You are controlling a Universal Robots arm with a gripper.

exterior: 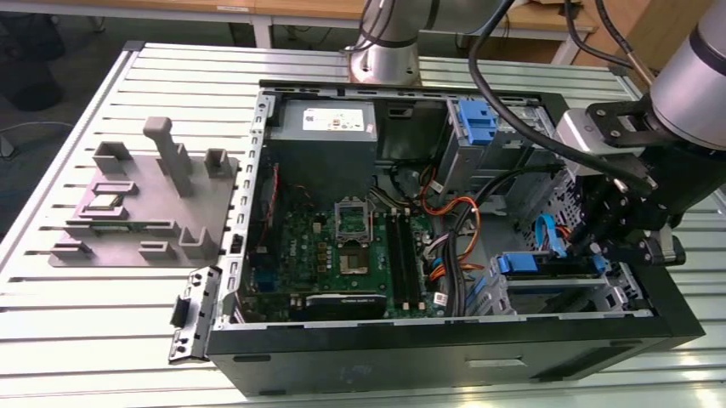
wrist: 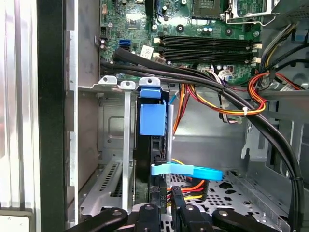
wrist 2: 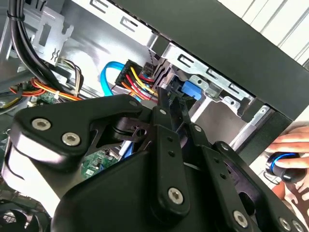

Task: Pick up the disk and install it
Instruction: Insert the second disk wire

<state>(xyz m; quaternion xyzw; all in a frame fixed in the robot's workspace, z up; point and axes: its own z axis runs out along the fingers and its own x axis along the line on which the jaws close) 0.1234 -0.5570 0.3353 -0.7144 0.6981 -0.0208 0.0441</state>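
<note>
1. In the exterior view, your gripper (exterior: 607, 242) sits inside the open computer case (exterior: 454, 357), over the drive bay at the exterior view's right. The disk (exterior: 550, 265) shows there as a blue-framed block standing in the bay, just beside the gripper's tip. The case lies open-side up on the slatted worktop (exterior: 91, 297), with a grey fixture block (exterior: 148, 204) well apart on the exterior view's left. Keep the arm's own black cables (exterior: 511, 119) off the case wall as you work; they hang close over the bay.

2. In the second wrist view, the gripper's black linkage (wrist 2: 164, 159) is in the foreground with its jaws drawn narrow, close together, pointing at a blue clip (wrist 2: 190, 89) and a bundle of red, yellow and black power wires (wrist 2: 140, 79). Whether they clamp anything I cannot tell. A person's hand (wrist 2: 289, 150) rests on a device outside the case; keep your motion slow while it is near.

3. In the first wrist view, the disk (wrist: 152, 121) stands on edge in its slot, the blue carrier tab uppermost, between the bay's metal rails (wrist: 126, 145). A blue data cable (wrist: 186, 170) crosses just in front of it, and orange wires (wrist: 227, 108) run beside. I judge the disk to be seated or nearly so: press squarely along the rails, not sideways, and avoid snagging that blue cable.
</note>
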